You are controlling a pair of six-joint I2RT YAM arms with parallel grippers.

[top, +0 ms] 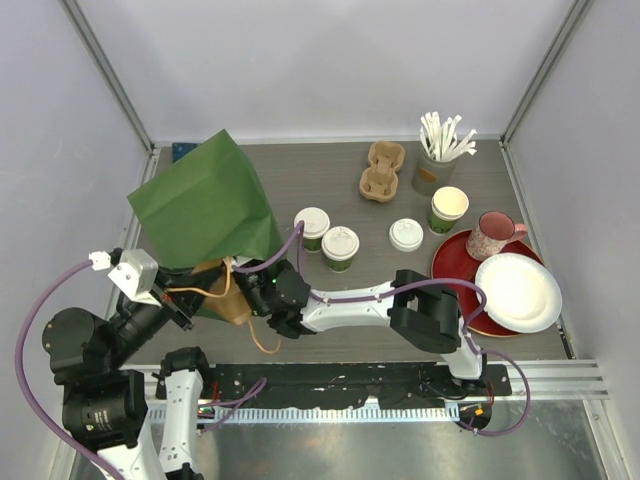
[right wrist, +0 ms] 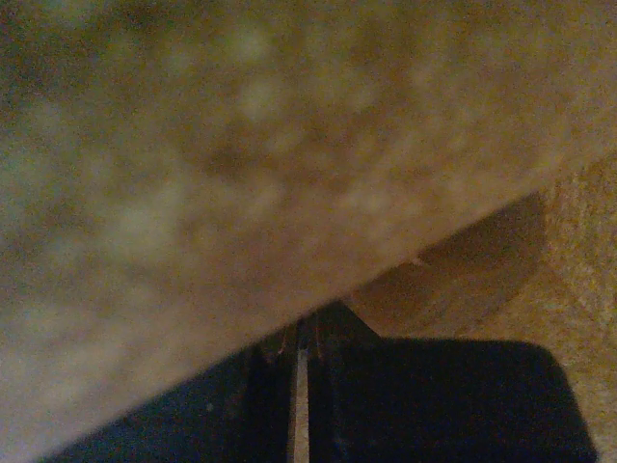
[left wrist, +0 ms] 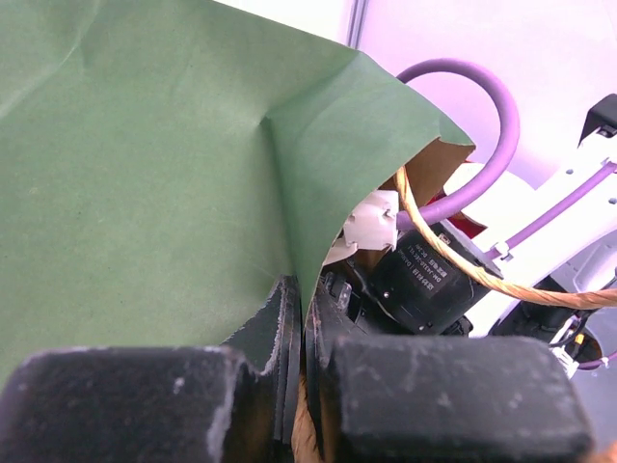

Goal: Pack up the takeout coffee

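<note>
Left gripper (left wrist: pixel 301 386) pinched shut on green bag (top: pixel 205 205), near-left rim | right gripper (right wrist: pixel 299 386) clamped on its brown inner lip | lidded cups (top: pixel 312 230) stand just right of bag, unpacked | best spread rims evenly, gently; paper may tear.

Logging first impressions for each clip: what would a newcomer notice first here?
A big green paper bag dominates the table's left, its mouth pinched by the left gripper and the right gripper. Just right of it, two lidded green cups stand mid-table, not yet packed. A pink mug sits on a red plate at the far right.
</note>
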